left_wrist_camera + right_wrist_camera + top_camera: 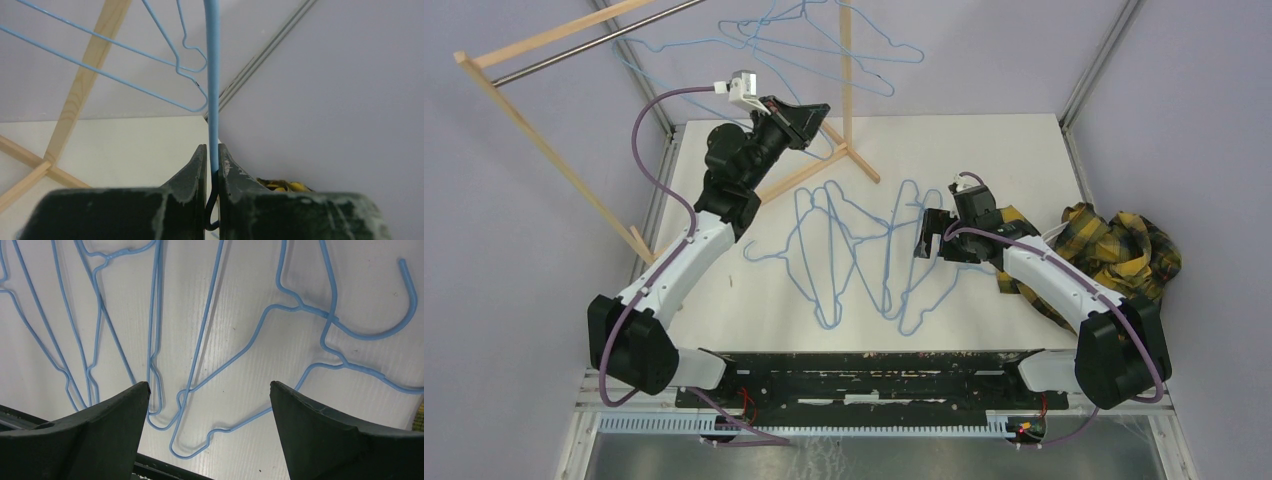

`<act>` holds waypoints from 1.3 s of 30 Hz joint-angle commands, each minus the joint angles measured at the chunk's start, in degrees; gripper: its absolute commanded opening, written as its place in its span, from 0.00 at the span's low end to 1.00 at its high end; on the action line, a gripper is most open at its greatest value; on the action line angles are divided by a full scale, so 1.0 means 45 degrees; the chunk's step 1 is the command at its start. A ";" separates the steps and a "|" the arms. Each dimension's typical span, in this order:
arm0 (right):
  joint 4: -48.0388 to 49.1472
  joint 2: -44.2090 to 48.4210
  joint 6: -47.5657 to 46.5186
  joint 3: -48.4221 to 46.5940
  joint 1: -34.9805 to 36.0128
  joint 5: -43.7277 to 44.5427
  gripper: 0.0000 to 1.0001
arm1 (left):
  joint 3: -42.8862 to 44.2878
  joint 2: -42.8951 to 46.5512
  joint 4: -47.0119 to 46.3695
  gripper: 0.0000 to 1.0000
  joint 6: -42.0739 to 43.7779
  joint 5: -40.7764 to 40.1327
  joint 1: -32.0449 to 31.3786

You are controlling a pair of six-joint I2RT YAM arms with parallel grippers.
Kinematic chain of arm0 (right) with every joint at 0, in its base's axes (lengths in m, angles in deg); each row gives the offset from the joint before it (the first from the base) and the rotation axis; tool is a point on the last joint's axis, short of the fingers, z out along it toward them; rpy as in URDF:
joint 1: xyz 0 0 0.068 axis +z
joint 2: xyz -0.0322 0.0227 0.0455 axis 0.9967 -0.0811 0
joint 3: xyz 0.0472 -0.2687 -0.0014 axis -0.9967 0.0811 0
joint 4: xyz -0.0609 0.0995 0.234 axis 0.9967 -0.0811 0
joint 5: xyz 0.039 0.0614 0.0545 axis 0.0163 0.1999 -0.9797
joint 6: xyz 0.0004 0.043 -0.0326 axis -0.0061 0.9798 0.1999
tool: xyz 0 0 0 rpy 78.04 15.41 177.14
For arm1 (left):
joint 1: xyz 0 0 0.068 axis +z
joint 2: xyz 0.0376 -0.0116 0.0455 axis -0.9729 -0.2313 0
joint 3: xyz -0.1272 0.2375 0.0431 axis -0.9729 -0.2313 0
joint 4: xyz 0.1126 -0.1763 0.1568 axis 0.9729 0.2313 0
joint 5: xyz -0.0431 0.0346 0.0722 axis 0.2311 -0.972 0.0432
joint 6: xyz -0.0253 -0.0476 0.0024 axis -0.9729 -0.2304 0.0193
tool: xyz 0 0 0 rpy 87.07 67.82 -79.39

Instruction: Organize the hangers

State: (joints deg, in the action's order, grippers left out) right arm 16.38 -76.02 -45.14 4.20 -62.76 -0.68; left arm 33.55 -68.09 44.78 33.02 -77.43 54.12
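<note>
At the left, beside the wooden rack with a metal rod (pixel 574 48), the left tool (pixel 212 155) is clamped on one thin light-blue wire hanger (pixel 212 75). Other hangers (pixel 824 40) are up by the rack. In the middle more hangers (pixel 856 235) lie flat on the white counter (pixel 1024 160). The right tool (pixel 209 386) hovers over them, fingers apart. A yellow checked cloth (pixel 1124 245) lies at the right.

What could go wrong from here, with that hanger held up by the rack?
The left gripper pinches just one thin wire of the held hanger; it could slip or twist. That hanger is close to the other hangers by the rack and might snag them. The hangers on the table overlap, so the open right gripper might lift two.
</note>
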 commanded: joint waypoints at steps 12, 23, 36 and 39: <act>0.0122 0.0205 -0.0445 -0.0150 -0.0437 -0.0419 0.96 | 0.1708 -0.1780 -0.2175 0.03 -0.2187 0.0251 0.1110; 0.0112 0.0112 -0.0484 0.0053 -0.0541 -0.0580 0.96 | 0.2418 -0.2698 -0.0986 0.03 -0.2830 0.0814 0.1172; 0.0356 -0.0264 -0.0482 0.0012 -0.0655 -0.0714 0.96 | 0.5412 -0.4996 0.1598 0.03 -0.2672 0.2672 0.0919; 0.0367 -0.0255 -0.0521 0.0050 -0.0719 -0.0724 0.96 | 0.5526 -0.5208 0.1942 0.03 -0.2610 0.2638 0.0919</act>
State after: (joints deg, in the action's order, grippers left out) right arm 16.16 -77.24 -46.67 4.42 -65.38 -3.45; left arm 55.62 -90.12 49.09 22.11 -67.55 58.50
